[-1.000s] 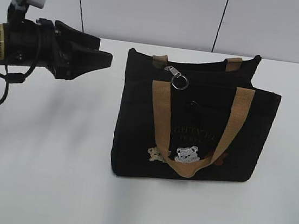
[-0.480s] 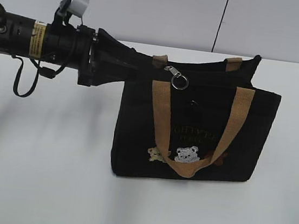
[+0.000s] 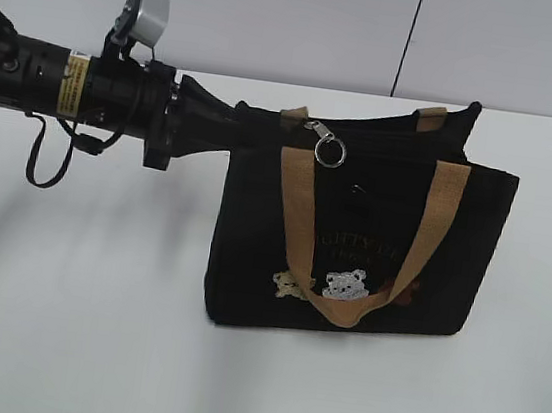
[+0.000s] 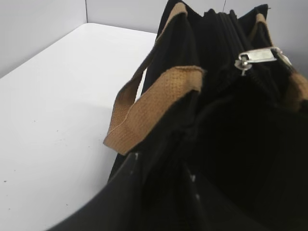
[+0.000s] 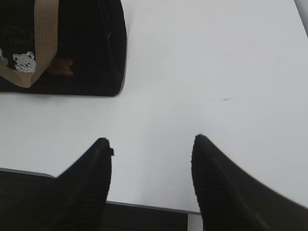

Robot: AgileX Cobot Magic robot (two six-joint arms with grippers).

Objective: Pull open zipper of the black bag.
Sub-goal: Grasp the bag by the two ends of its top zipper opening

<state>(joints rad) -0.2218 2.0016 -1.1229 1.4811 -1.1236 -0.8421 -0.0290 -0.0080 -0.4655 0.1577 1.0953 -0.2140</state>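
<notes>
The black bag (image 3: 359,227) stands upright right of centre in the exterior view, tan handles (image 3: 354,312) draped down its front over the bear patches (image 3: 345,285). Its inside is hidden. The zipper (image 3: 330,149) runs along the top edge, its silver pull with ring lying near the left end. The left gripper (image 3: 238,119) reaches level from the upper left, fingers pinching the bag's top left corner. The right gripper (image 5: 151,144) hangs over bare table (image 5: 216,72), jaws spread, holding nothing.
</notes>
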